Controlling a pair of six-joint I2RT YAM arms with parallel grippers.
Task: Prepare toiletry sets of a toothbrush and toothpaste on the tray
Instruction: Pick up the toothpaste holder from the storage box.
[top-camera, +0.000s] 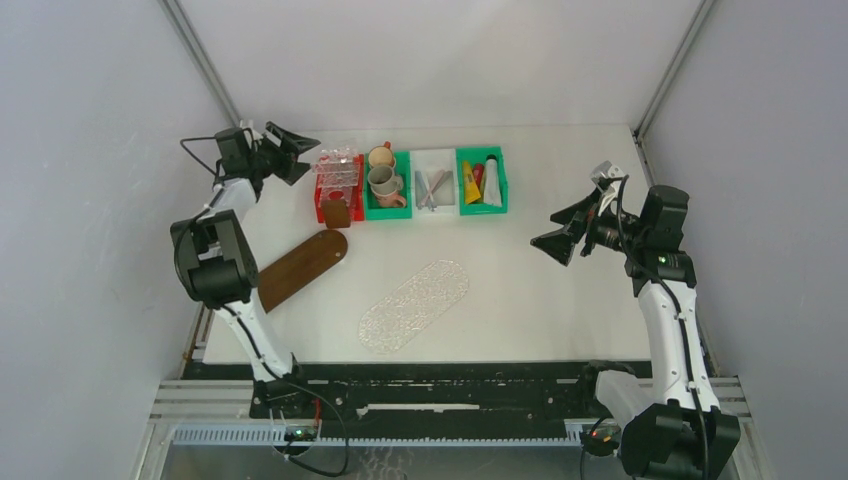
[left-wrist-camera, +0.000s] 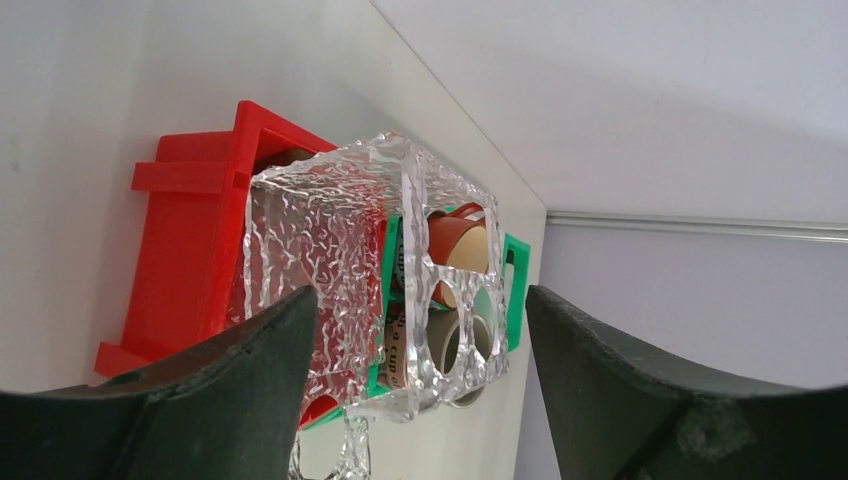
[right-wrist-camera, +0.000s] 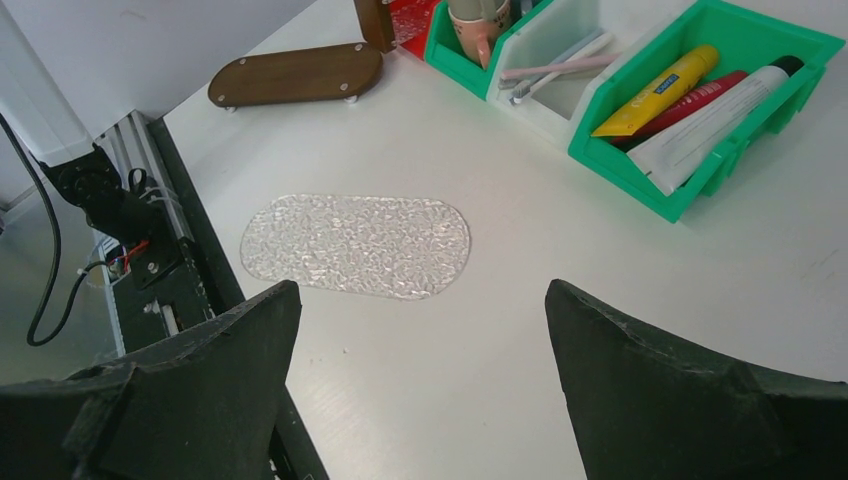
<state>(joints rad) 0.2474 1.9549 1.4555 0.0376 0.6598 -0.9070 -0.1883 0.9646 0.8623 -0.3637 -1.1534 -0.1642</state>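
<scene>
The left gripper (top-camera: 308, 158), at upper left beside the red bin (top-camera: 322, 203), and the right gripper (top-camera: 545, 228), at right, both gape empty, so seemingly nothing is done: toothbrushes (top-camera: 432, 188) and tubes (top-camera: 480, 183) lie in top-centre bins (top-camera: 482, 209), the clear tray (top-camera: 415, 303) bare.

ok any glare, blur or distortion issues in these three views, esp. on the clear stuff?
Top external: soft even light, faint shadows, clear tray low-contrast against the white table. Left wrist: clear holder close up, its texture warps the red bin behind; fingers dark, soft. Right wrist: sharp, tubes legible, tray texture clear, no blown glare.
</scene>
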